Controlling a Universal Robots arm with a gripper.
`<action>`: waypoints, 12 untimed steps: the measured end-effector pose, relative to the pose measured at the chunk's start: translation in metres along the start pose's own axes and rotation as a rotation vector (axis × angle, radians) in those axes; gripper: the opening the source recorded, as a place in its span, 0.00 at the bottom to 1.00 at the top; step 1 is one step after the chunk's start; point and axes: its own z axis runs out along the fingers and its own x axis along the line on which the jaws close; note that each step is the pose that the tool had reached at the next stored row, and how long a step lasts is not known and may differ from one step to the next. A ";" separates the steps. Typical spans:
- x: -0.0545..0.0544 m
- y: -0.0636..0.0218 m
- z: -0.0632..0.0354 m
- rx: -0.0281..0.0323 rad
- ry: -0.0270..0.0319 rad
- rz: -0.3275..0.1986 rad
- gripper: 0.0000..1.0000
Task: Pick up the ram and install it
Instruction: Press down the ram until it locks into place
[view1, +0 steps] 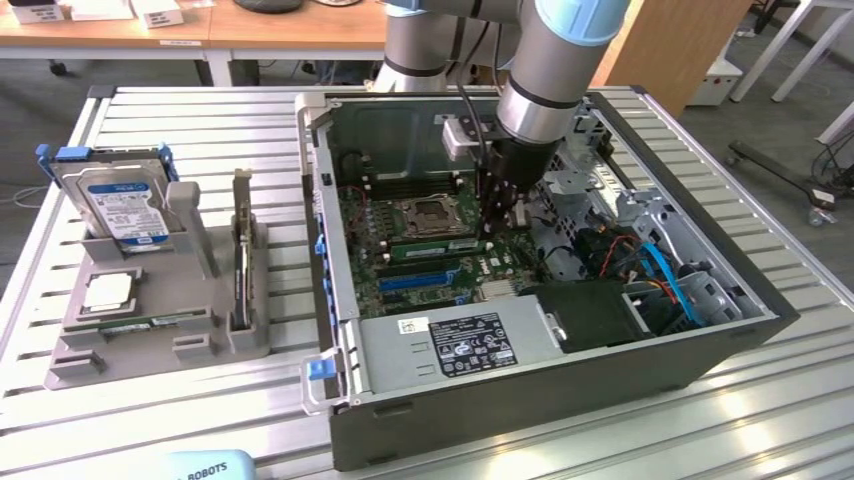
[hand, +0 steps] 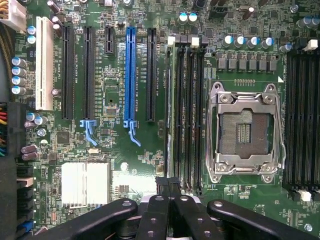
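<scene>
- One relation counts most: the ram (hand: 167, 115), a thin, long, narrow green circuit-board stick, appears to stand on edge in the memory slot farthest from the silver-framed, empty processor socket (hand: 243, 131). The black-fingered claw (hand: 167, 186) sits right at one end of it.
- The stick's long axis runs parallel to the nearest side of the socket. The other black memory slots (hand: 190, 115) lie between the stick and the socket.
- The claw's fingertips line up across that axis, not along it, and the stick stretches straight away from them.
- The claw's fingers are pressed together with no gap, and nothing shows clamped between them. I cannot tell whether they touch the stick's top edge or hang just above it. I judge this is pressing down rather than carrying.
- From the exterior view the stick shows as a green strip beside the socket, on the side toward the long blue expansion slot (view1: 416, 280). The claw is at the strip's end on the exterior view's right.
- A second green stick with a pale label (view1: 140, 323) lies flat in the grey plastic parts tray (view1: 80, 365). That tray is outside the dark metal computer case (view1: 561, 400), well apart from the socket toward the exterior view's left. The claw is far nearer the stick by the socket.
- I cannot tell whether the white slot latch (hand: 172, 41), at the end of the slots away from the claw, has closed.
</scene>
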 end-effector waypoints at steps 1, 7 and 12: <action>0.000 0.0000 0.0000 0.0000 0.0000 0.000 0.10; -0.002 -0.0001 0.0002 0.0000 -0.0001 0.000 0.10; -0.002 -0.0012 0.0005 -0.0001 0.0001 0.000 0.10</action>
